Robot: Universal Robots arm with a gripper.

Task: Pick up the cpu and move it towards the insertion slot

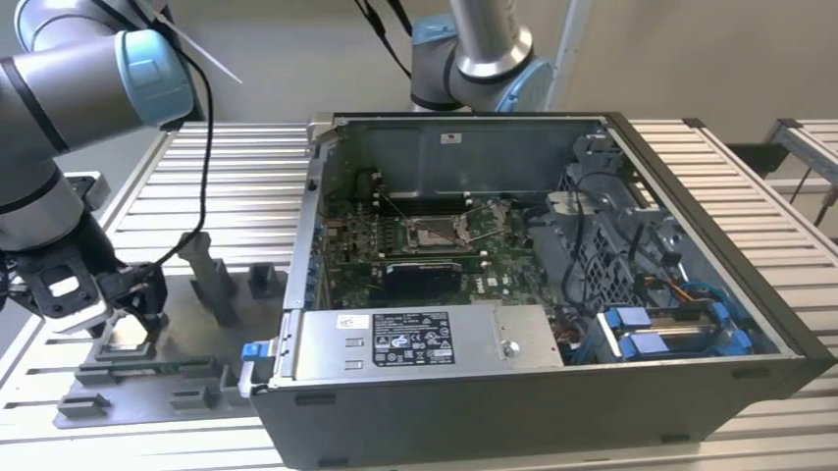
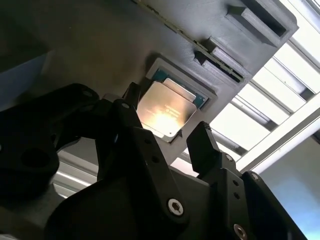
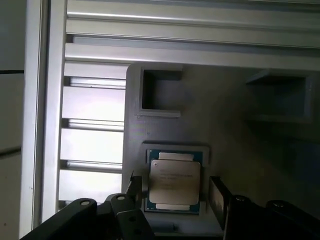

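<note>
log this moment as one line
phase: pre-grasp | gripper: jaws open, either side of cpu | cpu: lying in grey fixture | insertion slot: inside open computer case

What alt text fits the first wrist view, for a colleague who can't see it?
The small square cpu, silvery metal face with a green edge, lies flat in a pocket of the grey plastic fixture, with the black gripper open, one finger on each side of it. Ribbed aluminium table slats show beside the fixture.
</note>
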